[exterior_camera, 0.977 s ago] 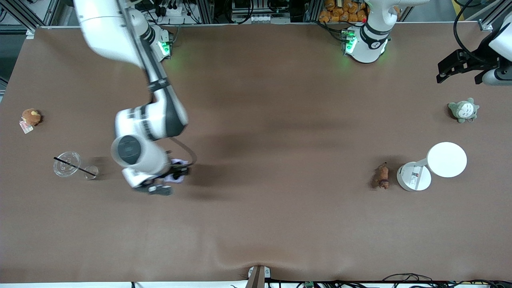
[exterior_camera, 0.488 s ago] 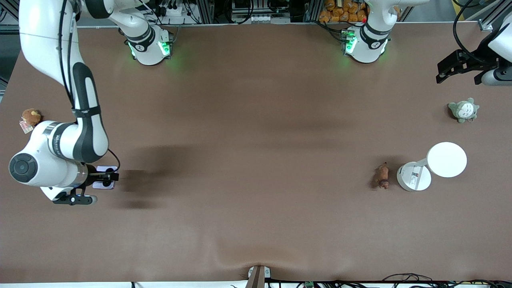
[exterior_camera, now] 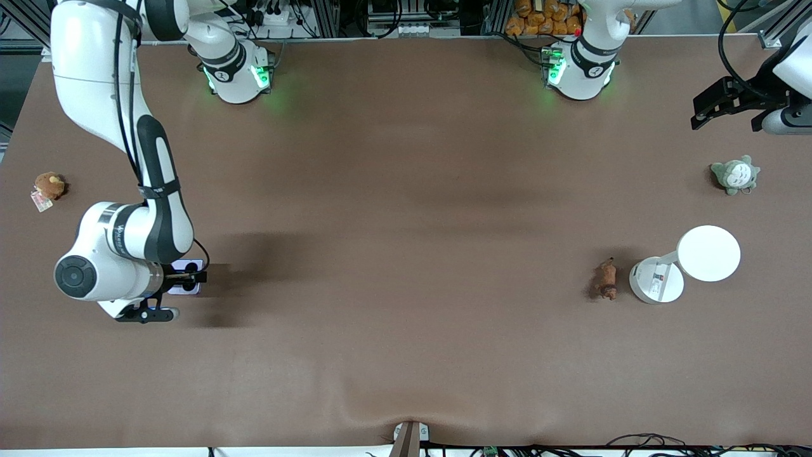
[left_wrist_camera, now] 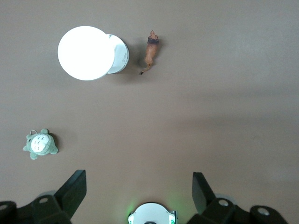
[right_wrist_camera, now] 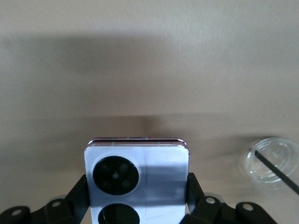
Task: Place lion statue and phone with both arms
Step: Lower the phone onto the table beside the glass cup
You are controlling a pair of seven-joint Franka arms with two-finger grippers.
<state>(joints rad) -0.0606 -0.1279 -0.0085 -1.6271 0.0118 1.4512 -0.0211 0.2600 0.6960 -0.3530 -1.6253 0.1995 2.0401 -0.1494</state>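
Note:
My right gripper (exterior_camera: 186, 280) is shut on the pale lavender phone (exterior_camera: 188, 287) and holds it low over the table near the right arm's end. In the right wrist view the phone (right_wrist_camera: 159, 168) sits between the fingers (right_wrist_camera: 137, 191) with its two black lenses facing up. The reddish-brown lion statue (exterior_camera: 608, 280) lies on the table near the left arm's end, beside a white stand. It also shows in the left wrist view (left_wrist_camera: 150, 50). My left gripper (exterior_camera: 726, 119) is open and empty, high over the table's edge at the left arm's end, as its wrist view shows (left_wrist_camera: 138, 191).
A white stand with a round disc (exterior_camera: 708, 252) is beside the lion. A grey-green plush (exterior_camera: 734, 174) lies farther from the camera. A round brown plush (exterior_camera: 49, 185) lies at the right arm's end. A clear lid with a black straw (right_wrist_camera: 273, 163) is close to the phone.
My right gripper carried the phone toward the right arm's end of the table, then came back a little toward the middle. The left arm has not moved.

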